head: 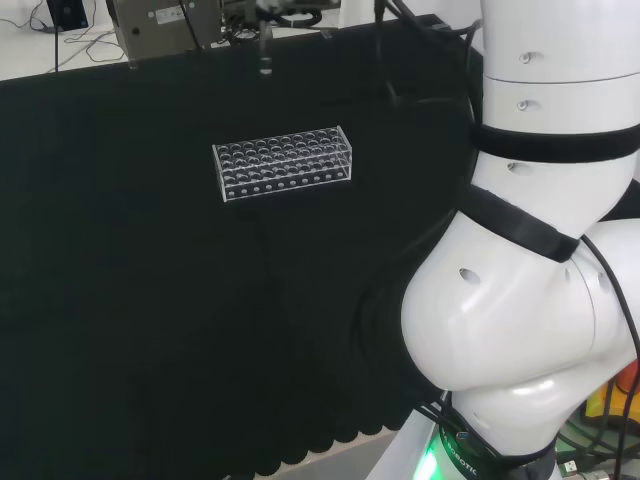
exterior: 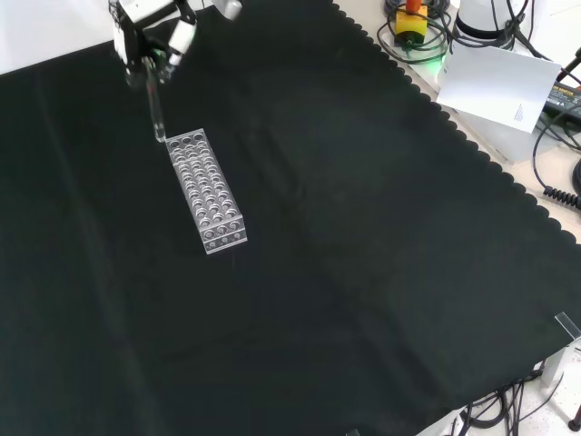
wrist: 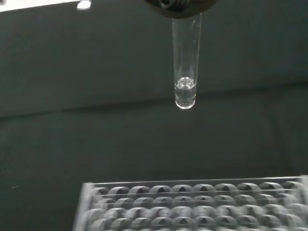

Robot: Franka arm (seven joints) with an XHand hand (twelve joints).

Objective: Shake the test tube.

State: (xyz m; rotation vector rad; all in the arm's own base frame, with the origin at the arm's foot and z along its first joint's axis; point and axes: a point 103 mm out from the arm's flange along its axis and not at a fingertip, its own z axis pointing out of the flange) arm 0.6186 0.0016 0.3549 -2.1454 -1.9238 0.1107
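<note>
Holding a clear test tube [exterior: 157,116] up off the tabletop [exterior: 363,272], the hand [exterior: 150,36] sits at the upper left of the front view. I read its fingers [exterior: 182,38] as curled round the tube's top end, so it is grasping the tube. The tube hangs close to upright below the hand, slightly tilted, its rounded bottom end low in the front view, right by the upper left corner of the test tube rack [exterior: 206,190].

From the wrist view, the tube [wrist: 185,62] drops out of a dark blurred part of the hand [wrist: 180,6], and I can see a small amount of clear liquid pooled in its rounded bottom. Its bottom is clear of the rack [wrist: 197,204] in this view, with dark cloth showing between the two.

The rack is clear plastic with many rows of round holes. In the front view it lies as a long block running from upper left to lower right, in the upper left part of the frame. In the head view the rack [head: 283,163] stands on the black cloth at centre left of the frame, with the arm's white links [head: 530,280] filling the right side. At the top of the head view I make out a thin clear tube [head: 265,50] hanging down, above and beyond the rack.
</note>
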